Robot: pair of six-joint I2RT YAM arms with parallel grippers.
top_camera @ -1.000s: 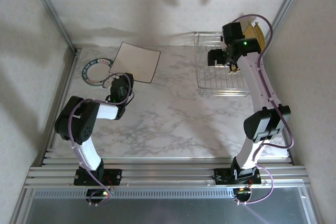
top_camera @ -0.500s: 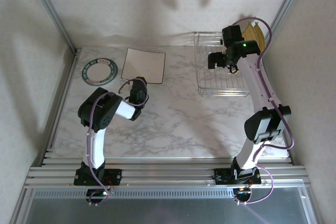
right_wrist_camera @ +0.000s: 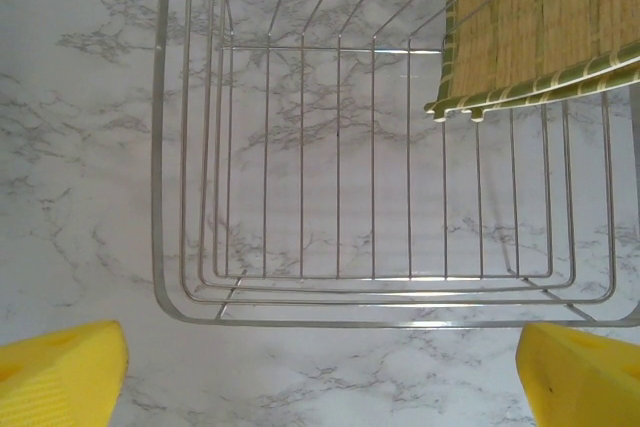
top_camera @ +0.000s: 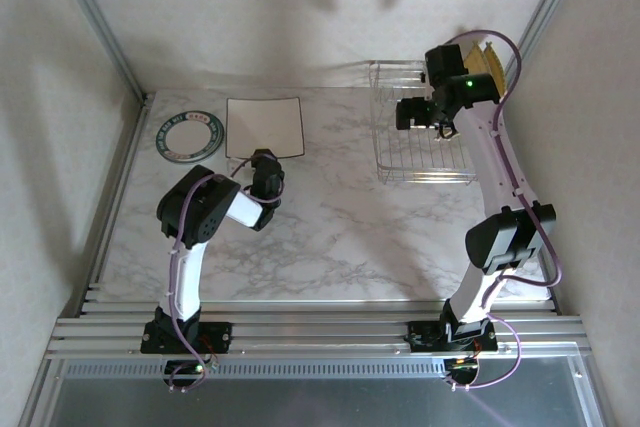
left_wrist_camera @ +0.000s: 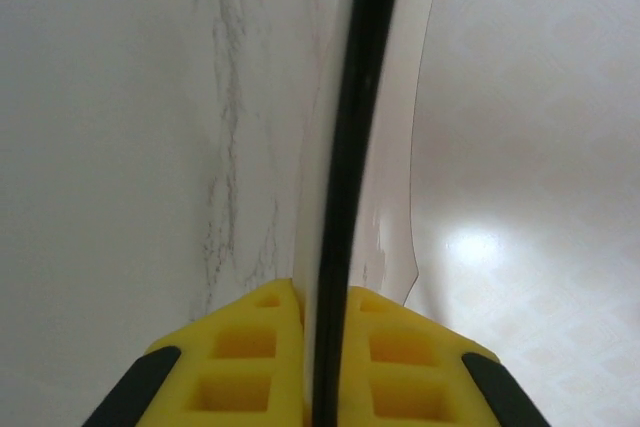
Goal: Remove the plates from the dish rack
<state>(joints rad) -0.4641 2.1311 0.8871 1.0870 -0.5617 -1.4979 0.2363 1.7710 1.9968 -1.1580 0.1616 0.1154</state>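
I am pinching the near edge of the square white plate with the thin dark rim (top_camera: pixel 265 127) in the left pincer (top_camera: pixel 263 160), its yellow pads (left_wrist_camera: pixel 250 357) pressed together on both faces. The plate is sitting flat-on toward the far left corner of the white marbled surface (top_camera: pixel 340 237). I cannot tell whether it is touching down or hanging just above. The small round white plate with the dark patterned rim (top_camera: pixel 187 134) is lying just beside it on the left, with a narrow gap between them.

I am hovering the right pincer (right_wrist_camera: pixel 320 387) over the rectangular silver wire dish rack (right_wrist_camera: pixel 300 197), pads spread wide and holding nothing. The rack is standing at the far right corner of the surface. Two square yellow grid-patterned plates are leaning tilted in the rack's far right corner, their lower edges among the upright dividers.

I am judging each of those plates to be stiff, smooth-faced, likely slippery and breakable if dropped. It is too broad to span, so I am planning to take it by the rim, one pad on each face, seated well in from the edge. I expect it to need a straight lift clear of the wires before any swing.

Room is tight there, with the side wall (top_camera: pixel 590 97) close by the rack. The middle and near edge of the surface are lying open.
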